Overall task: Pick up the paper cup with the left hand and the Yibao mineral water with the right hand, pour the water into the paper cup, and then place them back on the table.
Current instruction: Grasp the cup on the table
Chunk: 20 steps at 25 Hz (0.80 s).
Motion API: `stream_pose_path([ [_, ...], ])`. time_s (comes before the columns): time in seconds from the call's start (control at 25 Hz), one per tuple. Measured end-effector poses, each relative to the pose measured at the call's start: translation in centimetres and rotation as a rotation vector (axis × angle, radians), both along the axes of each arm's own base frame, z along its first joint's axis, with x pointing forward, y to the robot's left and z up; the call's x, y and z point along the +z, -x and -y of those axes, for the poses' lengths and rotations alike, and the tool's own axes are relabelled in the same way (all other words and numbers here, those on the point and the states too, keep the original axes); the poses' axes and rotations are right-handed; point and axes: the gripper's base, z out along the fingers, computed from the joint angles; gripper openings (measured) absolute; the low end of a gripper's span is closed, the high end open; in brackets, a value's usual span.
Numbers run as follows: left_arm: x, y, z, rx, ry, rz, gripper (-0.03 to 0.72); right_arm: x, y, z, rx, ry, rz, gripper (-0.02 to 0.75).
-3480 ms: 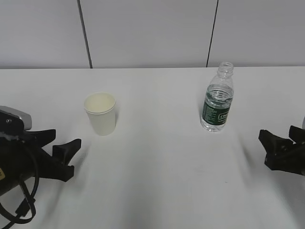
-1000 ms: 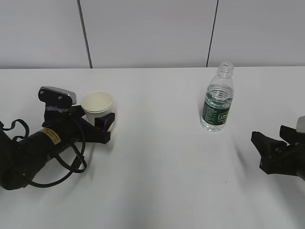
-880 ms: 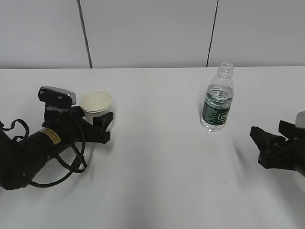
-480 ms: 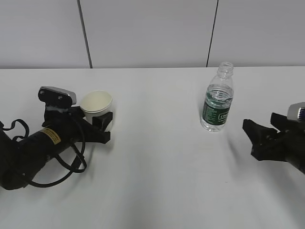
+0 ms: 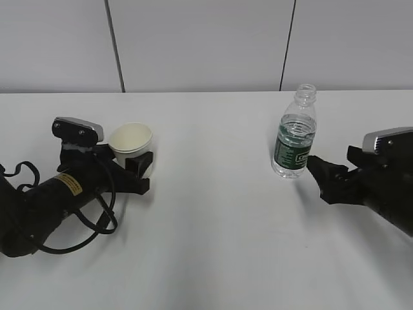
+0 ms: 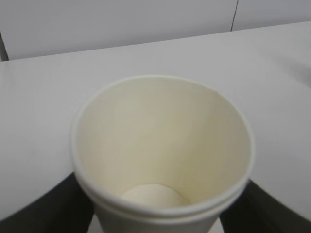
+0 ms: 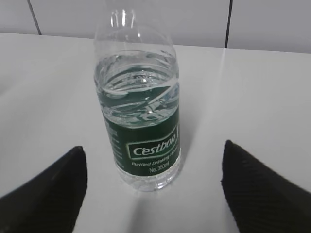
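Note:
The paper cup [image 5: 132, 150] stands upright on the white table [image 5: 213, 226] at the left. My left gripper [image 5: 134, 166] lies low on the table with a finger on each side of the cup, closed against its walls. In the left wrist view the cup [image 6: 163, 145] is empty and fills the gap between the fingers [image 6: 43, 213]. The Yibao mineral water [image 5: 295, 143] stands upright at the right, capless and partly full. My right gripper [image 5: 330, 158] is open, its tips just short of the bottle. In the right wrist view the bottle [image 7: 141, 121] stands centred ahead of the wide-open gripper [image 7: 153, 160].
The left arm [image 5: 45, 203] with its yellow sticker and loose black cables [image 5: 84, 236] rests along the table's left front. A grey panelled wall [image 5: 200, 45] runs behind the table's far edge. White tabletop lies between the cup and the bottle.
The left gripper came forward to the cup and closed on it, nudging it slightly left. The right gripper has moved left toward the bottle, still open.

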Motion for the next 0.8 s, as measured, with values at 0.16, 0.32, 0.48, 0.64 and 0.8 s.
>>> stream_pose_path([
  [0.16,0.0,0.0,0.0,0.0,0.0,0.0,0.454,-0.3,-1.0,-0.2,0.014,0.0,0.006,0.644],
  [0.32,0.0,0.0,0.0,-0.002,0.0,0.0,0.453,-0.8,-2.5,-0.4,0.032,0.003,0.02,0.647],
  [0.48,0.0,0.0,0.0,-0.003,-0.001,0.0,0.453,-1.2,-3.5,-0.7,0.053,0.003,0.028,0.647],
  [0.64,0.0,0.0,0.0,-0.003,-0.001,0.0,0.453,-2.0,-5.0,-0.9,0.068,0.002,0.035,0.647],
  [0.8,0.0,0.0,0.0,-0.004,-0.001,0.0,0.453,-2.3,-5.7,-0.9,0.068,0.002,0.04,0.647],
])
